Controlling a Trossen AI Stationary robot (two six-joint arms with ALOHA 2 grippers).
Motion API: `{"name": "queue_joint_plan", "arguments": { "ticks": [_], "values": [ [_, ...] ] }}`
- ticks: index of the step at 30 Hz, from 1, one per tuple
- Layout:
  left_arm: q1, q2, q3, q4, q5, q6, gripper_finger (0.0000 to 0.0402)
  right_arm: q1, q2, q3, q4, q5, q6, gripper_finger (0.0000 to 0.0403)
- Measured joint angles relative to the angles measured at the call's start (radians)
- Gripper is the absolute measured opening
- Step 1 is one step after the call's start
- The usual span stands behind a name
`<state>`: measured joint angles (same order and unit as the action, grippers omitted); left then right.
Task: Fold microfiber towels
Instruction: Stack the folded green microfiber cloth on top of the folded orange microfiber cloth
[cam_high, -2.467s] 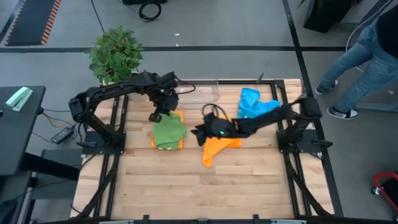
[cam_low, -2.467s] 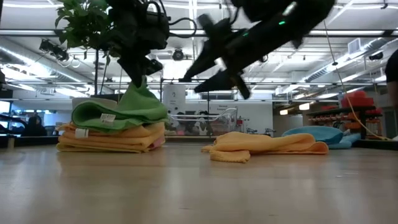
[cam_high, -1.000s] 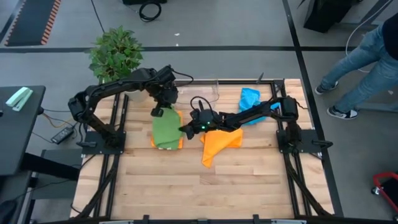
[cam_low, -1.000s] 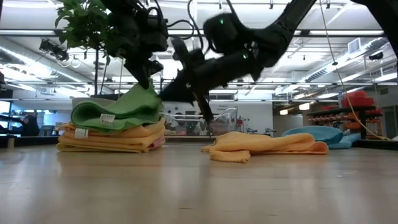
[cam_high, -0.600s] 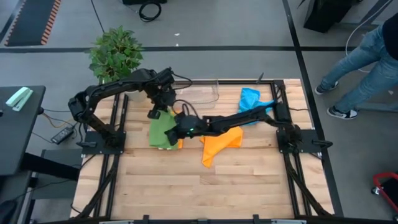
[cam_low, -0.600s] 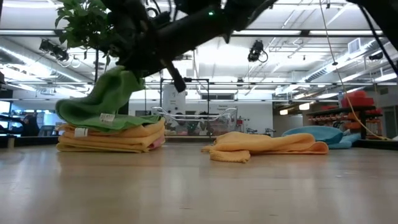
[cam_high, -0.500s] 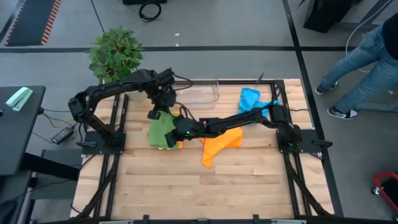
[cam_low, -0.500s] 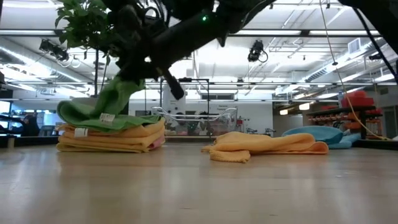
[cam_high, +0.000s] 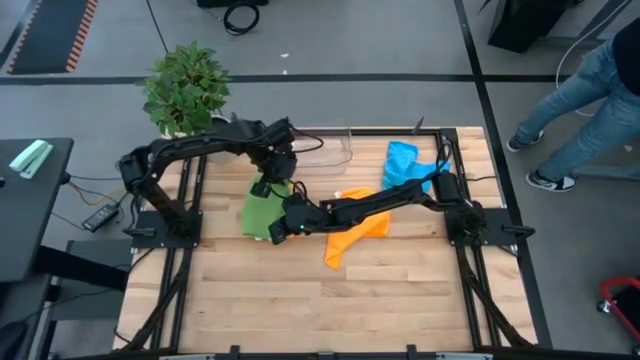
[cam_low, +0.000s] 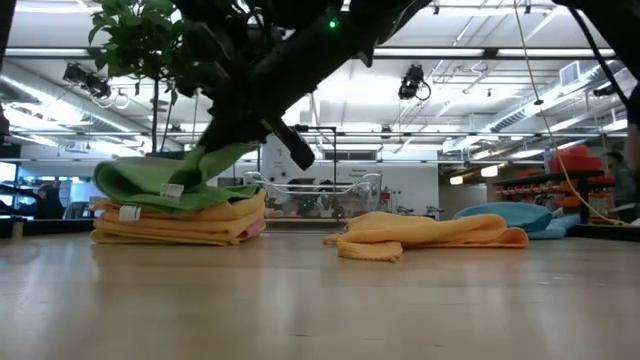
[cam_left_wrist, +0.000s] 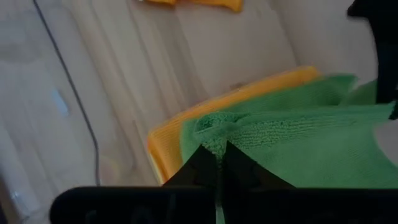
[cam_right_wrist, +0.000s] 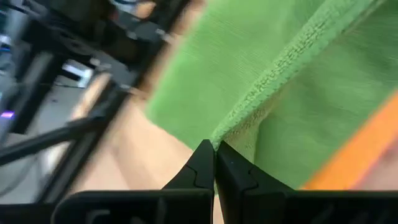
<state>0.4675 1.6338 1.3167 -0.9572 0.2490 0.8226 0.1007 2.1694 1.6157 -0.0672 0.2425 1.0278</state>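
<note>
- While the green towel (cam_high: 262, 210) was already raised in a peak a second ago, its near part is now carried over the stack (cam_low: 178, 224) of folded towels, and a rounded fold is shown on the side away from the loose cloths in the low view.
- The left claw (cam_high: 262, 187) is pressed together on the far edge of the green towel, whose hem is seen bunched between the fingertips (cam_left_wrist: 205, 163) in the left wrist view.
- The right claw (cam_high: 279, 229) has been brought from beside the orange towel (cam_high: 352, 232) across to the near corner of the green towel, and it is now pinched shut on that edge, as shown in the right wrist view.
- An orange layer of the stack is seen just under the green cloth, directly ahead of the left claw.
- The crumpled orange towel is left behind the right claw, under its arm, unchanged in place.
- The blue towel (cam_high: 405, 162) is seen well beyond it, near the right arm's base.
- The clear bin (cam_high: 322, 146) stands just past the left claw at the table's far edge.
</note>
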Motion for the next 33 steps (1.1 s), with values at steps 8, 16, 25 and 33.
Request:
{"name": "queue_joint_plan", "arguments": {
  "ticks": [8, 16, 25, 33],
  "values": [
    [-0.001, 0.042, 0.0, 0.001, -0.006, -0.007, 0.0011, 0.0, -0.001, -0.002, -0.068, 0.0, 0.021, 0.0007],
    [-0.007, 0.087, 0.0, 0.029, 0.002, -0.072, 0.005, 0.001, -0.003, -0.002, -0.127, -0.013, 0.015, 0.0019],
    [-0.012, 0.088, 0.0, 0.05, -0.03, -0.083, 0.0181, -0.004, -0.006, -0.002, -0.16, -0.028, -0.011, 0.0087],
    [0.048, 0.031, 0.065, -0.087, -0.112, -0.206, 0.0245, -0.038, -0.11, -0.002, -0.42, -0.053, -0.096, 0.017]
  ]
}}
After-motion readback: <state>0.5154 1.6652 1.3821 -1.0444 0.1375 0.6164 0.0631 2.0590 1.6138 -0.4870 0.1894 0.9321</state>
